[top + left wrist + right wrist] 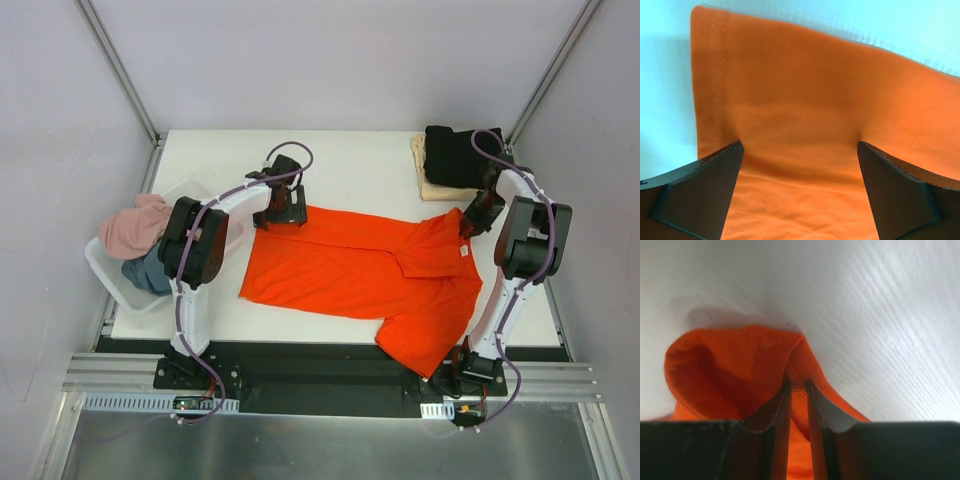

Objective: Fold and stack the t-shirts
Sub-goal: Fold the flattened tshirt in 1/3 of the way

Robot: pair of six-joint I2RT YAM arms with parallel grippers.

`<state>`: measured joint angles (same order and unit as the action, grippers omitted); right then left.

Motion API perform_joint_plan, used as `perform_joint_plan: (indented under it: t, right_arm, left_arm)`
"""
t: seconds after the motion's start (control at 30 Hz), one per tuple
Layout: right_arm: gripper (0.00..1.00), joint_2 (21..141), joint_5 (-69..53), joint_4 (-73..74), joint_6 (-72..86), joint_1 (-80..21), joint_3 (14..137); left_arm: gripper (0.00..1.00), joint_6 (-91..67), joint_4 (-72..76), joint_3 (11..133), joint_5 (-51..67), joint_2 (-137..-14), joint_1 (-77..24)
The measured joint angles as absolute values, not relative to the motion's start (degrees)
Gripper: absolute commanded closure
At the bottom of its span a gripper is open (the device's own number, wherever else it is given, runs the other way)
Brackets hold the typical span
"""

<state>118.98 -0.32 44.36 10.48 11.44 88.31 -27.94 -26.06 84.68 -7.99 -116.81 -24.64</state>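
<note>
By our read we're roughly mid-way. Two look done: a folded black t-shirt (455, 155) sits on a folded cream-beige t-shirt (432, 189) at the far right corner of the bench (350, 160). Two more are waiting, a dusty pink t-shirt (135, 228) and a grey-blue t-shirt (148, 272), both bunched up in the white plastic tub (108, 282) at the left edge. The one in hand is the orange-red t-shirt (350, 265). It lies spread sideways across the middle of the bench, hem to the left, collar to the right, one sleeve trailing toward the near edge. It isn't properly folded as far as we can see, though a flap near the collar looks turned over onto the body, so we'd call this the start of its fold. The left tool (283, 207) sits over the far hem corner with its jaws wide apart. In the wrist view its fingers (700, 195) stand either side of a stretch of cloth just inside the stitched hem and seem to press down on it, but nothing is pinched. The right tool (472, 222) is at the collar end, closed down to a thin slit with a ridge of orange cloth caught between the jaws, and the fabric humps up off the bench in front of it.
</note>
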Motion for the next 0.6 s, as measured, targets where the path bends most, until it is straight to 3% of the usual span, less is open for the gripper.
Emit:
perform_joint_plan:
  t: [0.4,0.6]
  right_arm:
    - [0.79,130.1,4.1,53.2,9.2,12.5,106.8]
    - [0.72,132.0,3.5,54.6,7.4,12.8,110.5]
  left_arm:
    - [0.01,-28.0,-26.1,86.6,-8.0,-118.4,-23.1]
    - [0.01,-28.0,-26.3,89.2,-7.5,-119.8,-22.8]
